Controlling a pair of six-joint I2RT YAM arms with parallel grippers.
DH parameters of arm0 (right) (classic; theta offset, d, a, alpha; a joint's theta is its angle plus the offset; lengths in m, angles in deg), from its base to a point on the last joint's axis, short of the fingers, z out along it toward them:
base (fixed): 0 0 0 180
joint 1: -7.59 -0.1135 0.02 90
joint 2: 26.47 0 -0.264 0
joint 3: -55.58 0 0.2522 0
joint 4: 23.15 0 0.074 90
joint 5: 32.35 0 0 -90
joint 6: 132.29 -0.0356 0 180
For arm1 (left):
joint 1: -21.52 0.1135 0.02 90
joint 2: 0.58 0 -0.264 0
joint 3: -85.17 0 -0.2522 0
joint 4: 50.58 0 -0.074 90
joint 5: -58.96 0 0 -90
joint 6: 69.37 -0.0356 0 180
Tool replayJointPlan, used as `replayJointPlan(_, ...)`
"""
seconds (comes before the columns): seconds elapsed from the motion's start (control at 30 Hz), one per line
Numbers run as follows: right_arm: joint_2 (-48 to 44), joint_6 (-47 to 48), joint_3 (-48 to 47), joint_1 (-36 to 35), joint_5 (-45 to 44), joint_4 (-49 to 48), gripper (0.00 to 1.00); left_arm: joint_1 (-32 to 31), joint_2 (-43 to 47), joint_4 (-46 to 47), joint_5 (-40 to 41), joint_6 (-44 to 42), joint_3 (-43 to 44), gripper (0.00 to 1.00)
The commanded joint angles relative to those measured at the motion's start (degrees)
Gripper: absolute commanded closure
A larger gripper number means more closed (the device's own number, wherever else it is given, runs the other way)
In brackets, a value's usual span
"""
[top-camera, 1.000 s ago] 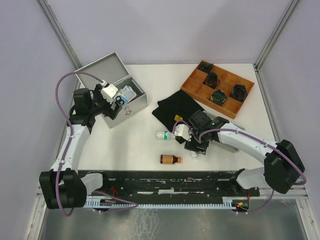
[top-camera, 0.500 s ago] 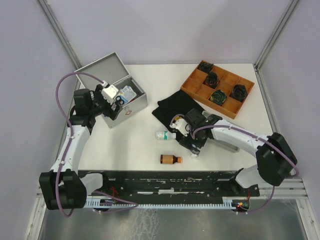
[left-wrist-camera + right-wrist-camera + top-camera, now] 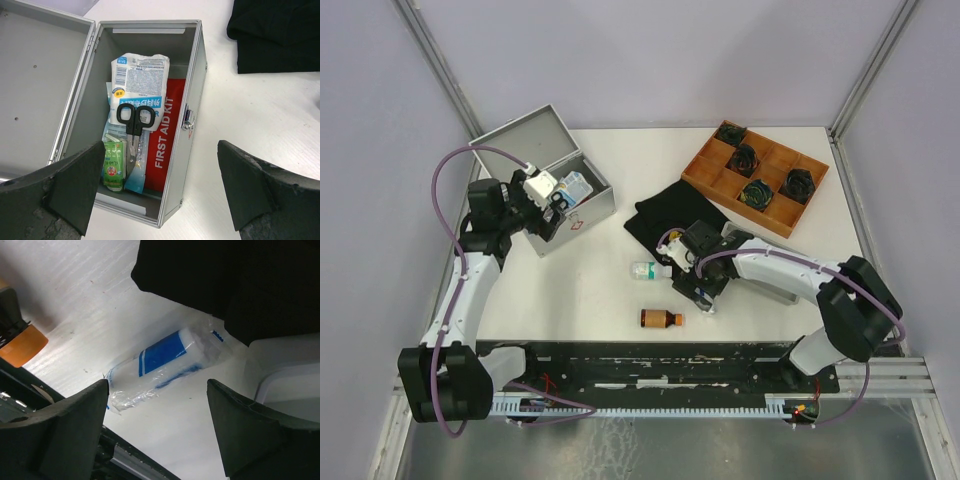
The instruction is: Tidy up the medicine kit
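Where the surface [image 3: 580, 290] meets its rear left corner, the medicine kit [image 3: 590, 215] stands with its lid thrown back, one item, silver-grey. Contents, seen from the left wrist: one red pouch [image 3: 167, 132] lettered FIRST AID KIT, one white-and-blue packet [image 3: 141, 80] lying over it, one pair of black-handled scissors [image 3: 134, 120] on top of the packet, and one small green box [image 3: 114, 162] at the near end. The left fingers [image 3: 75, 185] hang above the open kit, spread to their widest, holding nothing. Just right of the kit lies one black cloth [image 3: 665, 212], folded. Rear right: one orange-brown divided tray [image 3: 715, 172] with four dark coiled bundles [image 3: 757, 192], each in its own compartment. Near the middle lie two bottles on their sides, one white with a green label [image 3: 645, 270] and one amber [image 3: 661, 319], a little apart. The right arm reaches across the cloth's near edge; the right fingers [image 3: 65, 435] are spread wide and empty above one white roll with a blue band [image 3: 160, 362], sealed in clear wrap and lying on the surface just beside the cloth. One pale rimmed item [image 3: 285, 385] sits beside it, mostly hidden under the right arm.
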Motion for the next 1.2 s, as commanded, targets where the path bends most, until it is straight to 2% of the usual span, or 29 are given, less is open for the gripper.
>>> replayJointPlan(0.0,2.2,-1.1,-1.0,-0.7,-4.0,-2.1,0.12,-0.3,1.6,2.9,-1.5,-1.4,-0.3,0.0)
replayJointPlan(0.23,1.1,4.2,0.1,-1.1,-8.5,-1.2,0.18,-0.2,1.6,3.1,-2.0,-1.8,-1.0,0.0)
replayJointPlan(0.6,0.0,12.2,3.8,-0.3,-9.1,0.8,0.28,-0.3,2.8,3.4,-2.3,-2.5,-2.0,0.0)
replayJointPlan(0.9,-1.9,16.9,5.1,1.8,-2.8,1.3,0.48,-0.3,4.2,3.4,-3.2,-2.2,-2.3,0.0)
replayJointPlan(1.07,-5.3,20.3,5.1,2.4,1.5,1.3,0.61,-0.4,5.1,3.4,-7.0,-1.6,-3.3,0.0)
replayJointPlan(1.17,-8.0,21.9,3.5,2.4,7.0,3.6,0.64,-0.4,6.0,3.3,-11.0,-1.7,-4.6,0.0)
